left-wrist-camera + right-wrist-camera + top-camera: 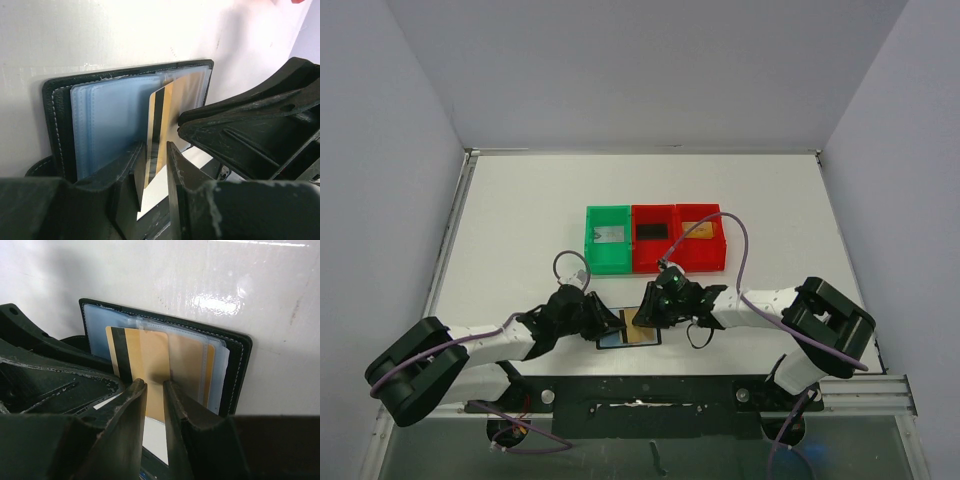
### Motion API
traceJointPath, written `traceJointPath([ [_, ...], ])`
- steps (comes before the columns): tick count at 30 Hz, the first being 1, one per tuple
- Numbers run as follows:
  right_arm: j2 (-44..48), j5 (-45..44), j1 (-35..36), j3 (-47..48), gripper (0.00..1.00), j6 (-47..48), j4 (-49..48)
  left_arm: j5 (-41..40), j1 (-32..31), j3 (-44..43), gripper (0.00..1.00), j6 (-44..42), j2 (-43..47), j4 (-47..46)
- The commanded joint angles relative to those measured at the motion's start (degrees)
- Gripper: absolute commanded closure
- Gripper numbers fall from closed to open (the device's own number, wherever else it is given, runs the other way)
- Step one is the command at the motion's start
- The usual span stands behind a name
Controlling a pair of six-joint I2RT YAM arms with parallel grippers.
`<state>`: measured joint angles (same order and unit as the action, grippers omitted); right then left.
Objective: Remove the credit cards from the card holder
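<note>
The card holder (55, 115) lies open and flat on the white table (520, 230), its bluish clear pockets facing up, and both arms meet over it. A gold card (150, 355) with a black stripe sticks partway out of one pocket, its far end still under the clear plastic. The left gripper (155, 150) sits at the holder's left half and the right gripper (154, 385) at its right half, their tips close together over the card. Each gripper's fingers stand only a narrow slit apart, and the gold card shows in that slit in both wrist views (whether either pair actually pinches it, I cannot tell). Beyond the holder, well apart from it, stand three bins in a row: a green bin (590, 240) holding a pale grey card (608, 235), a middle red bin (653, 266) holding a black card (652, 232), and a second red bin (705, 264) just beside it.
</note>
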<state>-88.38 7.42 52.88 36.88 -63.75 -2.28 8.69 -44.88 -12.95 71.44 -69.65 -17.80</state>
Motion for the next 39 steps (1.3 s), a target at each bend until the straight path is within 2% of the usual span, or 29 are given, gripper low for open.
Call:
traceJointPath([
  [1, -0.58, -1.18, 0.29, -2.87, 0.77, -1.44, 0.65, 1.31, 0.15, 0.83, 0.79, 2.50, -1.16, -7.92],
  [9, 0.81, -1.96, 0.27, -5.27, 0.77, -4.48, 0.16, 3.30, 0.32, 1.15, 0.81, 2.47, -0.95, -9.97],
  [17, 0.95, -2.29, 0.12, -5.77, 0.77, -4.51, 0.31, 2.77, 0.33, 1.96, 1.00, 2.40, 0.65, -8.77],
  [29, -0.10, -3.17, 0.29, -3.23, 0.76, -3.08, 1.89, 1.42, 0.32, 0.26, 1.00, -0.34, 4.25, -2.91],
  [39, -1.41, -5.21, 0.27, -0.45, 0.75, -1.43, 7.11, 1.27, 0.36, -2.86, 1.00, -2.40, 1.77, -2.20],
])
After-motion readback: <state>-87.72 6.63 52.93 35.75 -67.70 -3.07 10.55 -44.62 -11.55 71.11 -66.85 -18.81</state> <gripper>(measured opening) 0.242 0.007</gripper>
